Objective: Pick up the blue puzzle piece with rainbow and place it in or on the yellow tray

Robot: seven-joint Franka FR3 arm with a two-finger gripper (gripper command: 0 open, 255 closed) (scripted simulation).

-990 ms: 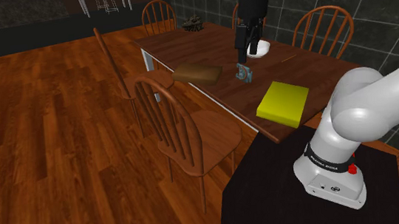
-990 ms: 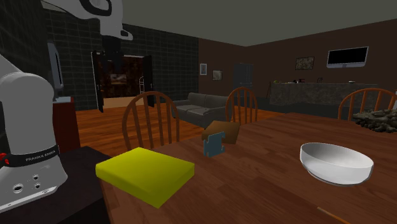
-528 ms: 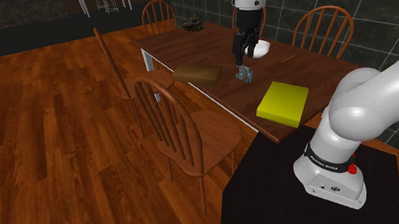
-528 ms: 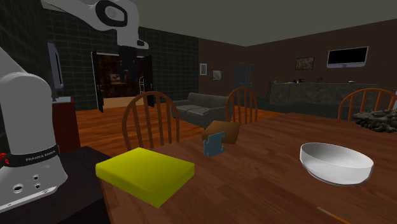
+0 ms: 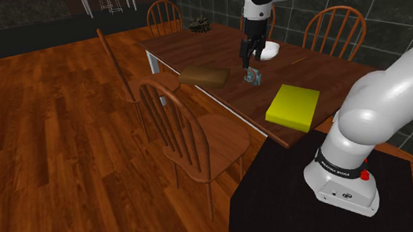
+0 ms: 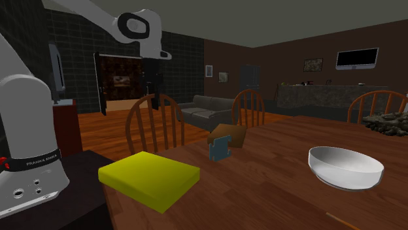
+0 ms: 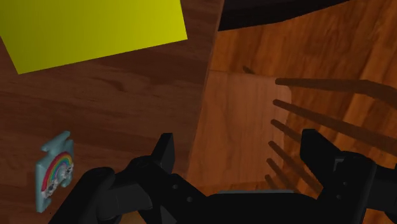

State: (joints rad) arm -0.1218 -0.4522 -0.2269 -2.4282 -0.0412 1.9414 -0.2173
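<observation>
Blue rainbow puzzle piece (image 7: 54, 170) sat beside the gripper (image 7: 240, 143), outside its wide-open, empty jaws; the gripper had since shifted toward the second exterior view's right.

White Franka arm, dark at the joints, black at the hand.

The arm (image 5: 373, 108) wears smooth, rounded white shells. A dark band (image 6: 29, 159) round its base carries white "FRANKA EMIKA" lettering, with small dark holes (image 6: 38, 191) at 6 o'clock beneath it and a red button (image 5: 365, 175) at 4 o'clock. The gripper (image 7: 238, 149) is all black, with 2 blocky fingers.
</observation>
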